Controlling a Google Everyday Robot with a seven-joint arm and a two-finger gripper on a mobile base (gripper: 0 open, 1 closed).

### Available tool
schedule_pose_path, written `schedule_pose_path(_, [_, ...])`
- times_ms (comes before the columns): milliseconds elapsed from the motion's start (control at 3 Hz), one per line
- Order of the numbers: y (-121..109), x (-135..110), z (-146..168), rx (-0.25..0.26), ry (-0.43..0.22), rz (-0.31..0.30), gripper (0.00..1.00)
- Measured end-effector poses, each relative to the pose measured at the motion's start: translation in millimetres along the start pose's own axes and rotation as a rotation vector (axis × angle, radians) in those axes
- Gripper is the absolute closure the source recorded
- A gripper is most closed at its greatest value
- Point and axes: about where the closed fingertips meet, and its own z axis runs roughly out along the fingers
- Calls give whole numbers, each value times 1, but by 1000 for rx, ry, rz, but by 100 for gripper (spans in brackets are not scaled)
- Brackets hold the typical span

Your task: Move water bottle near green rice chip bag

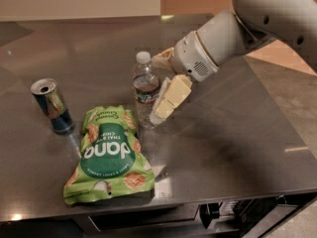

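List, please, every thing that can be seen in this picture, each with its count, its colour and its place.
water bottle: one, clear with a white cap and a dark label band, upright near the middle of the table, just behind the top edge of the bag.
green rice chip bag: one, lime green with a dark green circle, lying flat at the front left.
drink can: one, blue and silver, upright, left of the bag.
table: one, grey metal, under all three things.
arm: one, pale grey, extends from the upper right.
gripper: one, cream, low over the table, close against the right side of the water bottle.
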Motion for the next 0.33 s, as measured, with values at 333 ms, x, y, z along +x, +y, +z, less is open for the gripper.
schedule_pose_path(333, [0, 0, 0, 0, 0, 0, 0])
